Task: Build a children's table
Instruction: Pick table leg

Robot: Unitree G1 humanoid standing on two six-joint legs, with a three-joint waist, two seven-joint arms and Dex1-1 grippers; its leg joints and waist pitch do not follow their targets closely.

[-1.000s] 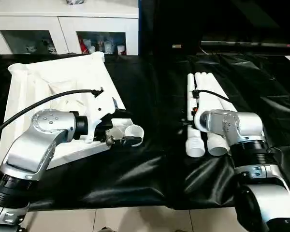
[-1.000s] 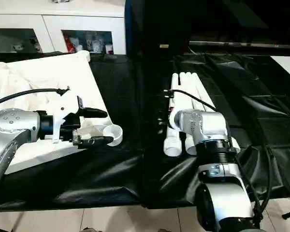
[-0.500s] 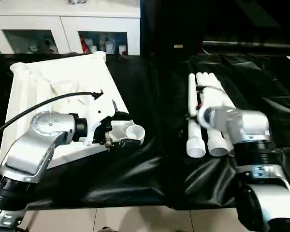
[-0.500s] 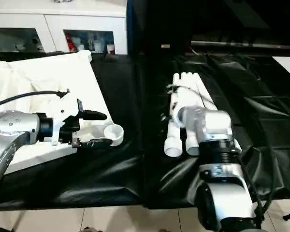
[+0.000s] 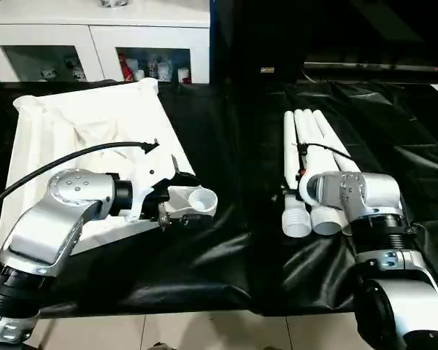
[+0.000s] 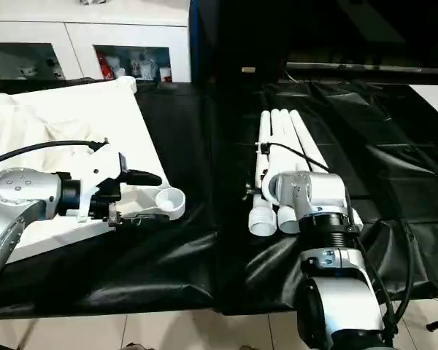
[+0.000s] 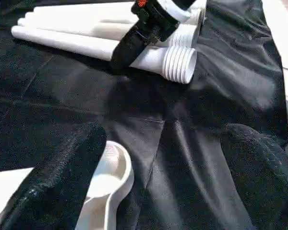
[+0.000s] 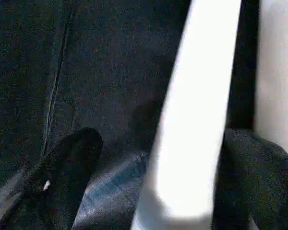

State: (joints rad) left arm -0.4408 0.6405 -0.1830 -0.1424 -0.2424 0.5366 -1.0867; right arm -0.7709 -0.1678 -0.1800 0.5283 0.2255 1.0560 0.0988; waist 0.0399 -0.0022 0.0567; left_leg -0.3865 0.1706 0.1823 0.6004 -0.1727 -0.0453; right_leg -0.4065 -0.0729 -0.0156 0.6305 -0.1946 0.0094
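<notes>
I see the table top (image 5: pixel 87 138) lying flat on the left half of the sheet-covered surface (image 5: pixel 226 262), one corner socket (image 5: pixel 202 198) at its near right. The four legs (image 5: pixel 306 157) lie side by side on the right half, well apart from the top. A cabinet (image 5: pixel 95 44) stands behind the top.

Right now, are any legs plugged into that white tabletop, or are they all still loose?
All loose. The legs lie bundled flat on the black sheet, apart from the tabletop; its near corner socket is empty.
</notes>
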